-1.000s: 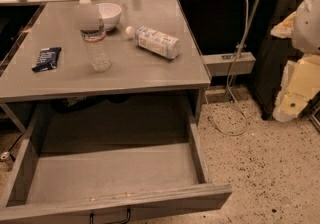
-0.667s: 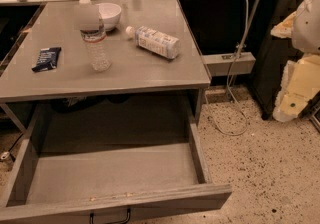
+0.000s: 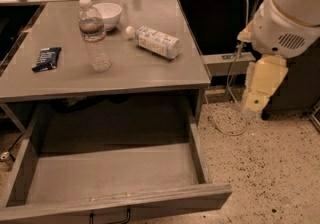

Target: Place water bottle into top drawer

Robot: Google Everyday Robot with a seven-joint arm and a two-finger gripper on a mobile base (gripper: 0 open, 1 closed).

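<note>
Clear ribbed water bottle (image 3: 94,35) upright; gripper (image 3: 256,99) apparently far right.

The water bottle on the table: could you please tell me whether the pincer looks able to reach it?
Probably yes: the water bottle stands upright on the table; the pincer hangs beyond its edge, with only the lying bottle partly between them.

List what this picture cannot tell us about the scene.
Camera view:
- Arm above the gripper, right of the table: cut off by top edge.
- Handle of the top drawer: cut by bottom edge.
- Label on the water bottle: too small to read.
- Space under the table: in shadow.
</note>
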